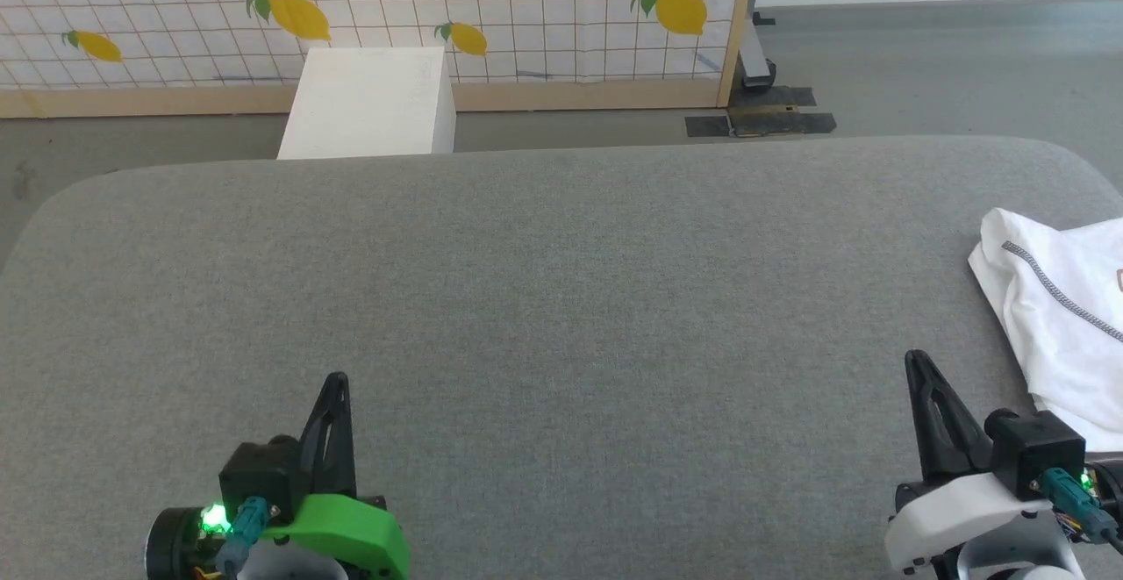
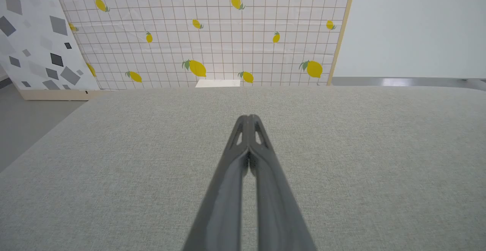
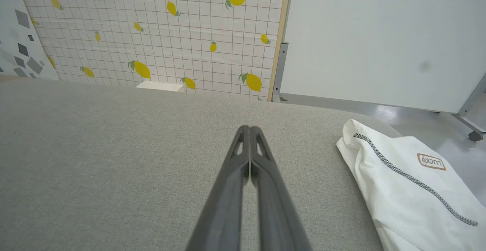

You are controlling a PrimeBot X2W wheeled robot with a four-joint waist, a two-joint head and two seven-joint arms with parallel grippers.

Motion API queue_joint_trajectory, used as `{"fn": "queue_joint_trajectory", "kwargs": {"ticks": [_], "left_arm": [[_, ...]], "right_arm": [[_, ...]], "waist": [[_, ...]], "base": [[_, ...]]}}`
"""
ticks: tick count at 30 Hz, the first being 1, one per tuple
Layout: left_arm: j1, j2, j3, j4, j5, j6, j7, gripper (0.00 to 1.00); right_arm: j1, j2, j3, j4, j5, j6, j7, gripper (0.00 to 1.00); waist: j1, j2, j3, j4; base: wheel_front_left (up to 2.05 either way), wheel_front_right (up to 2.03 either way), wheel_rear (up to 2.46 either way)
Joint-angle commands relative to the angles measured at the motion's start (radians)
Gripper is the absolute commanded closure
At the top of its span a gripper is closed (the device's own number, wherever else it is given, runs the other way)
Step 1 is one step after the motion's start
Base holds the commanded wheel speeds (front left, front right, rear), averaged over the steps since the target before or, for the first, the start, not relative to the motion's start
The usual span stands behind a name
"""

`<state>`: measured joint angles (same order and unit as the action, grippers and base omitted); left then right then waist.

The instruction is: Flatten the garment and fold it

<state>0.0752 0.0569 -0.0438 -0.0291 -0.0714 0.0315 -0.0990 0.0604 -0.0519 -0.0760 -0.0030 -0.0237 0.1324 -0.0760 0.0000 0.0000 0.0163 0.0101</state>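
The garment is a white T-shirt with zigzag stitching, lying folded at the right edge of the grey padded table. In the right wrist view the garment lies to the right of the fingers, with a small tag showing. My right gripper hovers just left of it, not touching, its fingers pressed together and holding nothing; it reappears as the right gripper over bare fabric. My left gripper is at the lower left, far from the garment, also shut and empty, seen again as the left gripper.
A rigid white box stands on the floor beyond the table's far edge. Behind it is a lemon-patterned screen with a wooden frame. Grey floor and black tape lie at the back right.
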Motion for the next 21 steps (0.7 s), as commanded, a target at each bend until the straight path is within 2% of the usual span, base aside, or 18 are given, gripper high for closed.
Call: {"fn": "queue_joint_trajectory", "kwargs": {"ticks": [1,21], "left_arm": [[-0.022,-0.004,0.006,0.004,0.017,-0.005,0.006,1.00],[-0.045,-0.005,0.022,0.015,0.040,-0.016,0.046,1.00]], "right_arm": [[-0.021,0.001,0.005,0.001,0.011,-0.001,0.007,1.00],[-0.038,0.001,0.036,0.002,0.016,-0.001,0.037,1.00]], "waist": [[0.0000,0.0000,-0.001,0.000],[0.0000,0.0000,-0.007,-0.005]], "base": [[0.00,0.00,0.00],[0.00,0.00,0.00]]}}
